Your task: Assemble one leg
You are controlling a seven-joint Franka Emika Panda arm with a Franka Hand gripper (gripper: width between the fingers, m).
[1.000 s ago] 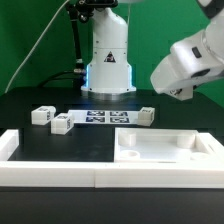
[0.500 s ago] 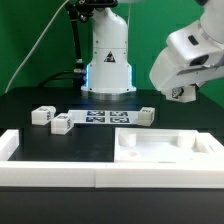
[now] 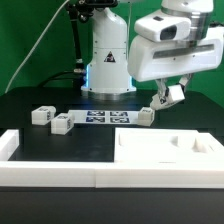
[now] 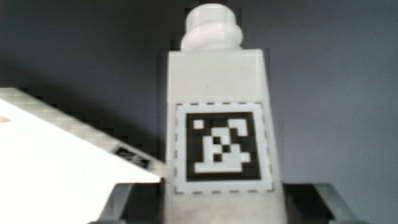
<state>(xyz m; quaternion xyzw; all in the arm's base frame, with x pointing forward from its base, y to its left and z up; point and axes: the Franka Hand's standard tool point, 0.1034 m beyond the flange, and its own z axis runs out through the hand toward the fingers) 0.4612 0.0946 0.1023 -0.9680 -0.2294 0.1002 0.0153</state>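
My gripper (image 3: 168, 97) is shut on a white square-section leg (image 3: 172, 95) and holds it tilted in the air, above the far right corner of the large white tray-like piece (image 3: 150, 152). In the wrist view the leg (image 4: 217, 100) fills the middle, with a black-and-white tag on its face and a round peg at its far end. The dark fingers (image 4: 134, 203) press on both of its sides around my gripper (image 4: 217, 205). Three more legs lie on the table: two at the exterior view's left (image 3: 42, 115) (image 3: 62, 123), one nearer the middle (image 3: 146, 116).
The marker board (image 3: 103, 118) lies flat between the loose legs. The robot's white base (image 3: 108, 60) stands behind it. A white raised rim (image 3: 50, 172) runs along the front. A corner of the tray-like piece (image 4: 63, 150) shows in the wrist view.
The arm has swung toward the exterior view's left and turned, so the wrist now hangs over the tray's far right corner with the leg in the jaws.
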